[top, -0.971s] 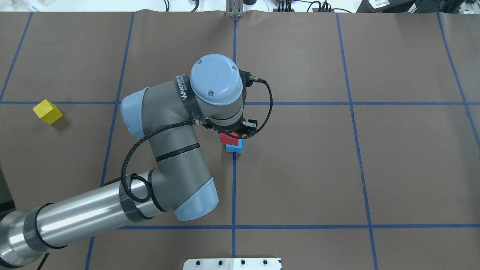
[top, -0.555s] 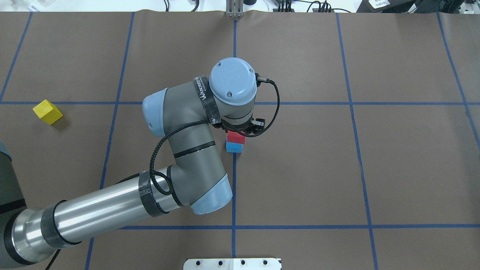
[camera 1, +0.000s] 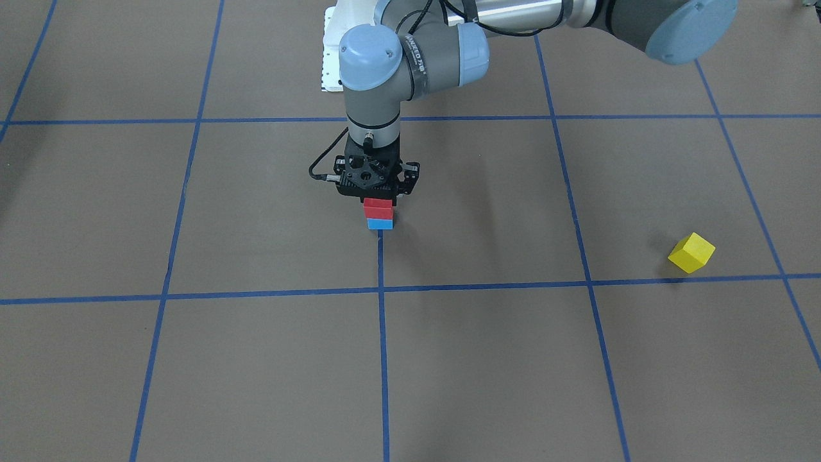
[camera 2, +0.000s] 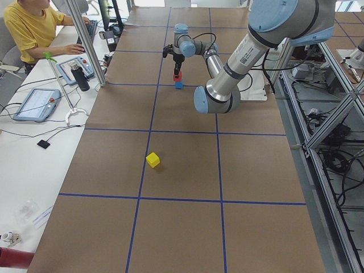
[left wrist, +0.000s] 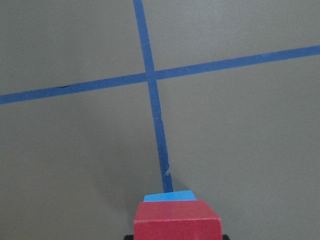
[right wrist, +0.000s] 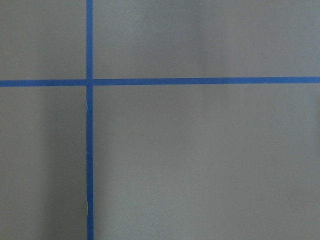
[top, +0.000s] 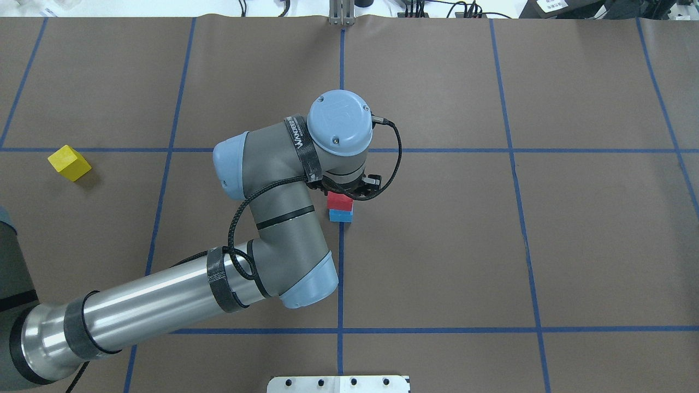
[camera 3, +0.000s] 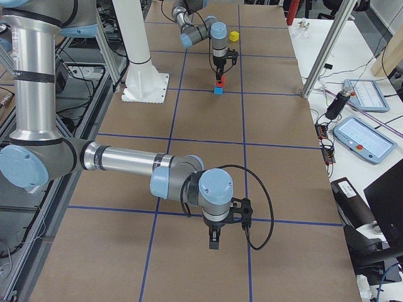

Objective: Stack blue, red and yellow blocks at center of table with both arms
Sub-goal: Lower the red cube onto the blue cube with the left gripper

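Red block [camera 1: 377,207] sits on blue block [camera 1: 380,224] at mid-table [camera 1: 513,359], well away from every edge. Left gripper [camera 1: 378,203] comes from above, clamped narrow on the red block's sides. Blocks look light, rigid and flat-faced, and would likely slide if nudged. Yellow block [camera 1: 691,253] lies loose near the left end; best taken by opposite flat sides. Right gripper [camera 3: 215,241] is near the right end, its opening can't be told.

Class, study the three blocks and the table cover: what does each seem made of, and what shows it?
The red block, blue block and yellow block: probably painted wood or dense foam, matte; flat even colour, sharp edges, no glare. The table cover: likely brown paper or thin vinyl, matte; dull surface, slightly wavy far edge.
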`<state>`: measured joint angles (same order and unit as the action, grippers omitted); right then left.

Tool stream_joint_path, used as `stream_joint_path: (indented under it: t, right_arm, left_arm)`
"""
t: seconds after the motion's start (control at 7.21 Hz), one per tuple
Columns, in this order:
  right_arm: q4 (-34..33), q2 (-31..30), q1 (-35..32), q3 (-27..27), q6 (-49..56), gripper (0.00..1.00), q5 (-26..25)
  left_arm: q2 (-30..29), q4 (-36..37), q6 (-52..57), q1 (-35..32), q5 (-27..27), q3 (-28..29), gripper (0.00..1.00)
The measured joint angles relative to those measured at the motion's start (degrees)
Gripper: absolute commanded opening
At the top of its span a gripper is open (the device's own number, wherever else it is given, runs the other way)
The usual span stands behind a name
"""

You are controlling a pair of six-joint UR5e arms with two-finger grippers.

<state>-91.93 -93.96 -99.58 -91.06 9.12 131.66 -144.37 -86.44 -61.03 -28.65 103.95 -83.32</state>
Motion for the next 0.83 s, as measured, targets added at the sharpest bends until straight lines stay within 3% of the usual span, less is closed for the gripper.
stream_joint_path:
  t: [0.28, 0.83]
  right_arm:
    - [0.34, -0.02, 0.0, 0.09, 0.04, 1.0, -0.02]
    - [1.57, -0.09, 0.0, 0.43, -0.19, 1.0, -0.09]
  left_arm:
    - [0.04, -0.03, -0.18, 0.67, 0.0, 0.02, 0.49]
    - [0.14, -0.26, -0.26, 1.02, -0.01, -0.32, 0.5]
